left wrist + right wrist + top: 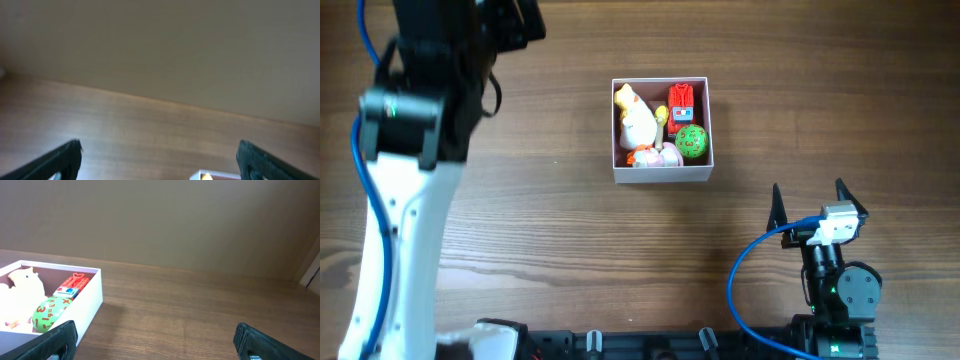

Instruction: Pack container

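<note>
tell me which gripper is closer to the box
Right, clearly. The right gripper is off the box's lower right corner in the overhead view; the left gripper is off its upper left corner.

Robot lab bench, by the look. Wood-grain table (570, 230) against a plain beige wall (175, 220). Two machine arms stand at the near edge: left arm (400, 200) white-shelled, right arm (835, 285) black. Blue cable (732, 290) loops loose. Black rail (620, 345) runs along the table's front.

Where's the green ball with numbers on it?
In the overhead view, the green ball lies inside the container, on its right side, just below the red toy.
</note>
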